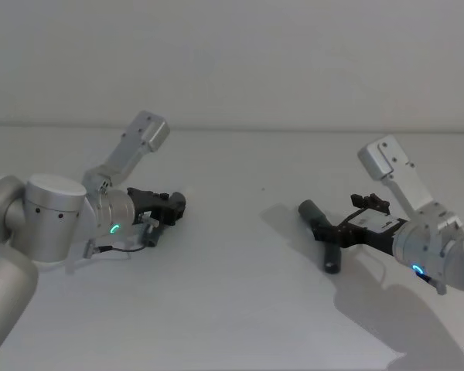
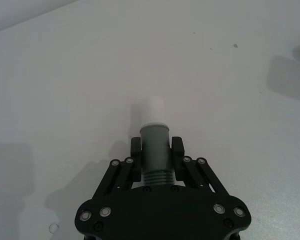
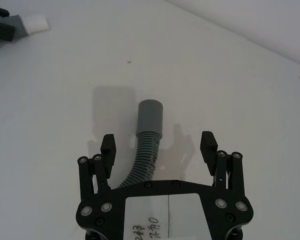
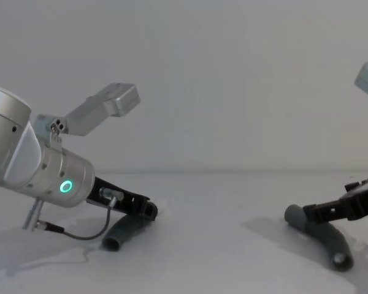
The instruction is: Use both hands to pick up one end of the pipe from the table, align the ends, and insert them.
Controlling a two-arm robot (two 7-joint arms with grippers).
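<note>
Clamping the short hose (image 2: 155, 165) by its narrow cuff (image 2: 155, 137), the left tool (image 2: 156, 150) sits at the left of the bench (image 1: 232, 309). Its fingers (image 2: 136, 150) press on both sides of the cuff, just ahead of the ribs. The hose axis runs in line with the tool, straight out from it. The white tip (image 2: 152, 111) leads, aimed toward the middle of the bench and the right arm. In the chest view the ribbed tail hangs down and back under the tool toward the bench; cannot tell if it touches. A green ring (image 4: 65, 186) is lit on the left wrist.

The right tool (image 3: 158, 145) is low at the right of the bench, fingers wide apart, one on each side of the long hose (image 3: 142, 160). There is a clear gap on both sides and the fingers grip nothing. The long hose lies on the bench, well apart from the short one. Its ribbed body curves out from under the tool's palm, and the wide cuff (image 3: 151, 116), plain grey, points away from the tool. In the head view its long axis runs near to far, with the cuff at the far end, leaning left toward the left tool, and the other end nearer the robot.

A white label (image 3: 167, 205) sits on the right tool's palm plate, with handwritten marks at its edge that are not legible.
</note>
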